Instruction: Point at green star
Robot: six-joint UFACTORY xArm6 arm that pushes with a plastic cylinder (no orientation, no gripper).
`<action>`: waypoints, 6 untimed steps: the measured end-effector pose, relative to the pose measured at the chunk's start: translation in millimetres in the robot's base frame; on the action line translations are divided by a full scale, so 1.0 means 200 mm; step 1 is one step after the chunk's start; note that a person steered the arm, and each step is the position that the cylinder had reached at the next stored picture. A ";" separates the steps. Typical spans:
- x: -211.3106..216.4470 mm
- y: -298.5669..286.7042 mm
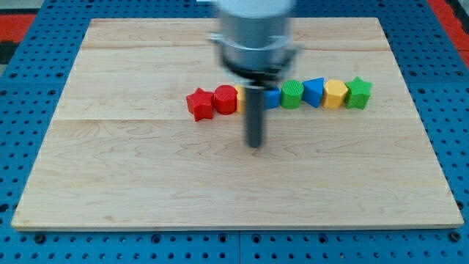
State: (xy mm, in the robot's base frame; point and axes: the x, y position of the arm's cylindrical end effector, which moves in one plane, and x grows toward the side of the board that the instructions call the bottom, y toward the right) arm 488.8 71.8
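The green star (359,92) sits at the right end of a row of blocks across the middle of the wooden board (146,183). From the view's left the row holds a red star (198,103), a red cylinder (225,98), a yellow block (241,100) mostly hidden behind the rod, a blue block (272,97), a green cylinder (292,94), a blue triangle-like block (314,92) and a yellow block (335,94). My tip (254,145) moves low over the board just below the row, under the hidden yellow block, far to the left of the green star.
The arm's grey body (254,33) hangs over the top middle of the board and hides part of it. A blue perforated table (29,110) surrounds the board.
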 end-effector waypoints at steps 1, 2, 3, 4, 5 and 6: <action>0.00 0.72; -0.05 1.24; -0.40 1.28; -0.78 1.26; -0.77 1.08; -0.67 0.91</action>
